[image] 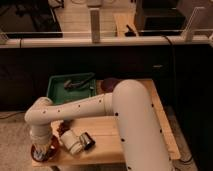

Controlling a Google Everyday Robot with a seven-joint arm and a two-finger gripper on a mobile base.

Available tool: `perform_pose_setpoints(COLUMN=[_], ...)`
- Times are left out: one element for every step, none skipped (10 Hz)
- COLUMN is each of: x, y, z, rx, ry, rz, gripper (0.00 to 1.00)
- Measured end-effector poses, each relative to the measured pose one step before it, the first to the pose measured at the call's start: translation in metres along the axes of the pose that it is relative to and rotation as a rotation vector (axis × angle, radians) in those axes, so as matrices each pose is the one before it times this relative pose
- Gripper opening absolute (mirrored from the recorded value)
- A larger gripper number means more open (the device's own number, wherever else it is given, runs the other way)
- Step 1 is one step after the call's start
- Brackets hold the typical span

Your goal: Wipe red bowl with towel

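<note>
The red bowl (40,154) sits at the front left corner of the wooden table (160,120). My gripper (44,146) points down into the bowl, at the end of the white arm that reaches across the table from the right. The arm's wrist hides most of the bowl's inside. Something pale and striped shows at the gripper inside the bowl; I cannot tell whether it is the towel.
A white cup-like object (71,142) and a dark can (88,141) lie right of the bowl. A green tray (55,92) with a dark tool stands at the back left. A dark round object (109,85) sits beside it. A railing runs behind the table.
</note>
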Motion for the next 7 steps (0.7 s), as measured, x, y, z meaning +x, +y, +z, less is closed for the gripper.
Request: perform_pose_setpoints(x=[0.00405, 0.00146, 0.00158, 0.00407, 0.00544, 0.00616, 0.00597], y=[0.00949, 0.00655, 0.00262, 0.00461, 0.00565, 0.00123, -0.00402], z=[-0.00105, 0.00050, -0.00009, -0.00081, -0.00124, -0.00335, -0.00364], rx=[-0.01818, -0.01829, -0.00380, -0.00517, -0.00420, 0.00583, 0.01004], ry=[0.00329, 0.00509, 0.00371, 0.00500, 0.00460, 0.01309, 0.01261], rz=[0.01407, 0.00447, 0.00581, 0.00755, 0.01060, -0.00061, -0.00295], gripper=[0.00, 0.00, 0.00, 0.00, 0.00, 0.00, 0.00])
